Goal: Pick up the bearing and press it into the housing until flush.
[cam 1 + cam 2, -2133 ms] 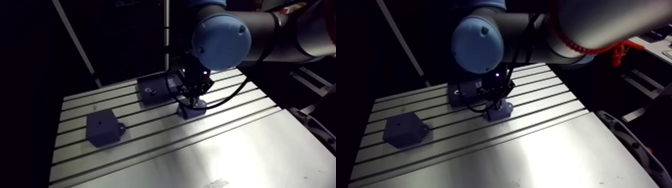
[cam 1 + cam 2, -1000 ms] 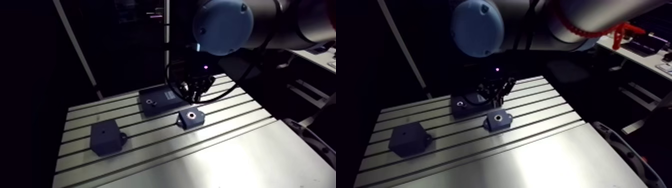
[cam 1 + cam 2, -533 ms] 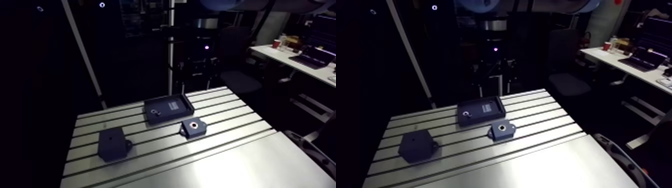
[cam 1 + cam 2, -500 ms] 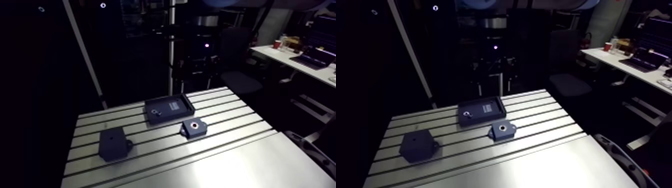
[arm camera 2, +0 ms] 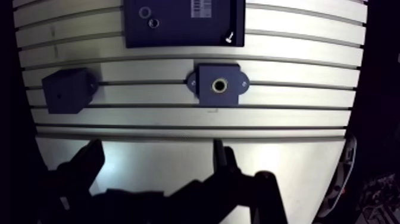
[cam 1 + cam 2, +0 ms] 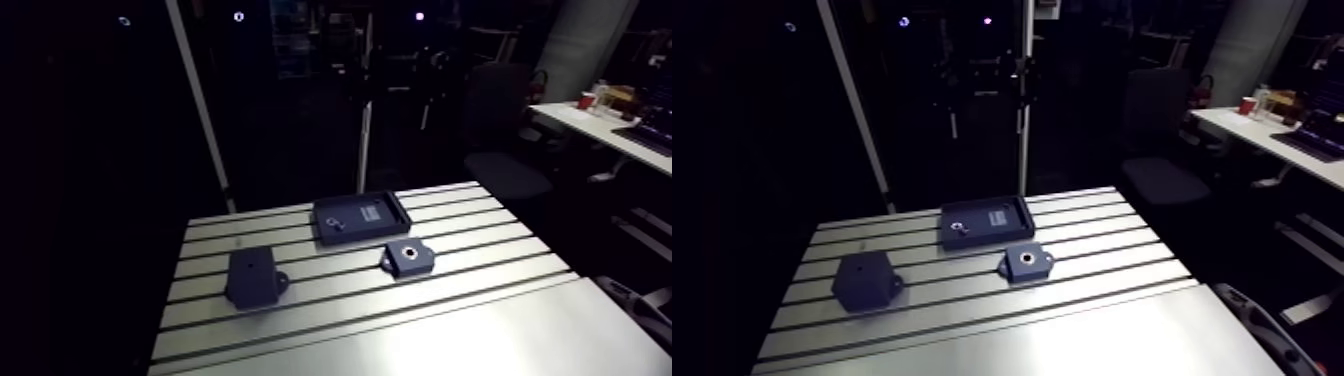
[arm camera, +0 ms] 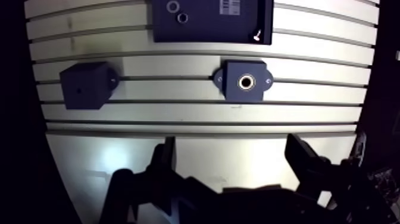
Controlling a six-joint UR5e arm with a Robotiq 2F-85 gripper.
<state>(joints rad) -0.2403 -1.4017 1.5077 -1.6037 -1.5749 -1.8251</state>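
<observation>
Dark housing (image 7: 229,89) lies on the slotted aluminium table (image 7: 178,113), ahead of the gripper (image 7: 232,143). Its long axis, through the two ears, runs along the slots, and its bore faces straight up. The bearing (image 7: 241,82) shows as a pale ring inside this bore. The gripper's fingers are wide apart and hold nothing. Beyond the housing lies a tray (image 7: 208,30); a dark block (image 7: 86,85) stands well apart.

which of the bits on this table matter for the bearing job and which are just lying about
For the job: housing; bright ring in its bore, probably the bearing; end effector, open, above the table.
Just lying about: dark block; tray with two small rings in it, seemingly spare.
</observation>
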